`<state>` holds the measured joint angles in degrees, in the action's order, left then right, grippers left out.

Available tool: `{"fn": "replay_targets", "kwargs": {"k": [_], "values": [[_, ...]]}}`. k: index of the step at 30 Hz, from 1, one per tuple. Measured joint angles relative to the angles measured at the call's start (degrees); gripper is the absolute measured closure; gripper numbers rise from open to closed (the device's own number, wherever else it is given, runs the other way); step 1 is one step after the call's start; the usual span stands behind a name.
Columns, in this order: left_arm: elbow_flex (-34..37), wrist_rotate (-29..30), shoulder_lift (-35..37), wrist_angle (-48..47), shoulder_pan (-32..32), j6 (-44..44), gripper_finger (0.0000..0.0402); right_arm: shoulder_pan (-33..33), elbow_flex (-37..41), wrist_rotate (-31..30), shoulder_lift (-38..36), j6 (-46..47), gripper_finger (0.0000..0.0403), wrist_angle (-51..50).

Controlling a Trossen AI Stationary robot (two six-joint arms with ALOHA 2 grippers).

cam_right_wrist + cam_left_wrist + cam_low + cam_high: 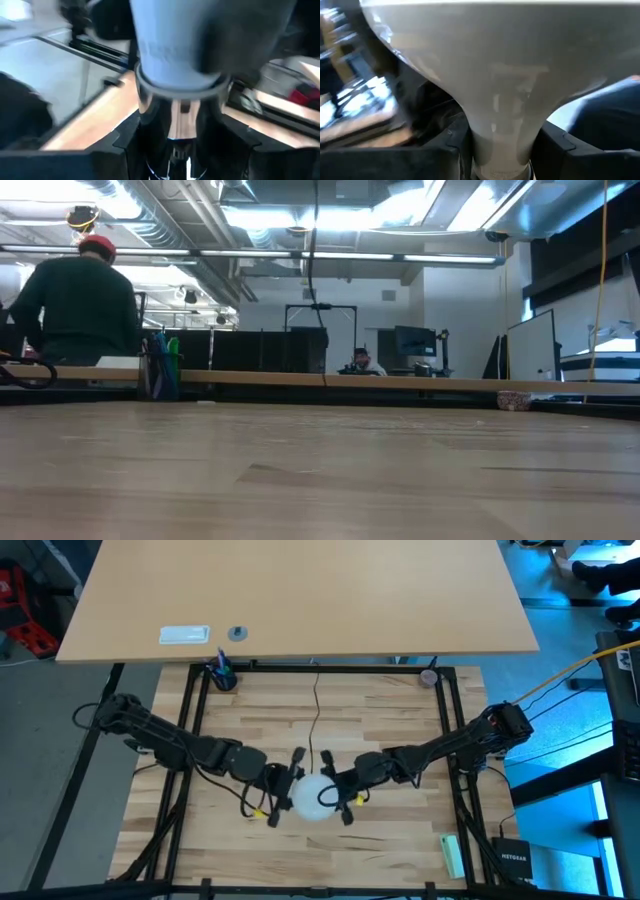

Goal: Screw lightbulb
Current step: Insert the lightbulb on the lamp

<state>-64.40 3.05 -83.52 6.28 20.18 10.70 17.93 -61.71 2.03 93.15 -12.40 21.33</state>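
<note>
Mid-assembly above the wooden worktop [380,840]: left hand [285,788] clamps the white frosted lightbulb [312,795] by its neck, right hand [335,798] grips the silver socket [175,107]; next, open the left hand to let go of the bulb.

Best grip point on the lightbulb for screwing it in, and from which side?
Grip the lightbulb at its narrow neck, below the wide globe, coming from the left side as the left gripper does: its jaws close on the taper there. The globe is round and wide, so it would slip. The right gripper holds the socket.
</note>
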Motion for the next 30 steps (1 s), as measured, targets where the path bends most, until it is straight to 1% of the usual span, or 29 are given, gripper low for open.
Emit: {"fn": "replay_targets", "kwargs": {"k": [1, 2, 6, 8, 11, 13, 15, 17, 20, 24, 27, 30], "values": [[0.0, -2.5, 0.0, 0.1, -0.3, 0.6, 0.0273, 0.0, 0.0, 0.7, 0.0, -0.1, 0.0223, 0.3], [0.0, -3.3, 0.0, 0.3, -0.6, 0.7, 0.0273, 0.0, 0.0, 0.5, 0.0, -0.1, 0.0223, 0.5], [0.1, -2.5, 0.0, -0.5, -0.9, 0.1, 0.0273, 0.0, 0.0, -3.2, 0.0, 0.0, 0.0223, -1.2], [0.1, -2.0, 0.0, -1.0, -0.9, 0.2, 0.0243, 0.1, 0.0, -5.2, 0.0, 0.7, 0.0223, -2.0], [0.3, -1.0, 0.7, -3.0, -0.9, -1.1, 0.0172, 0.1, -0.2, -8.2, -0.1, 3.6, 0.0223, -3.0], [0.3, 1.2, 2.5, -6.2, -0.7, -3.1, 0.0133, 0.1, -0.2, -10.2, -0.1, 5.6, 0.0223, -3.8], [0.3, 3.8, 4.6, -10.6, -0.7, -6.2, 0.0108, 0.0, -0.3, -12.8, -0.2, 8.6, 0.0223, -4.6], [0.3, 5.6, 6.6, -16.2, -0.5, -10.4, 0.0092, 0.0, 0.2, -14.8, 0.2, 12.1, 0.0223, -4.9], [0.4, 7.1, 8.5, -23.4, -0.3, -17.3, 0.0084, -0.3, 1.5, -17.2, 1.3, 14.8, 0.0223, -4.3], [0.4, 8.7, 9.5, -29.7, -0.1, -23.5, 0.0082, -0.3, 2.9, -21.0, 4.3, 18.1, 0.0223, -3.6], [2.7, 11.0, 9.4, -30.4, 0.9, -26.7, 0.0081, -0.3, 3.9, -24.3, 7.2, 20.3, 0.0223, -4.0], [6.4, 13.4, 9.4, -28.4, 1.9, -29.1, 0.0081, -0.3, 5.0, -26.6, 10.2, 23.8, 0.0223, -4.0]]}}
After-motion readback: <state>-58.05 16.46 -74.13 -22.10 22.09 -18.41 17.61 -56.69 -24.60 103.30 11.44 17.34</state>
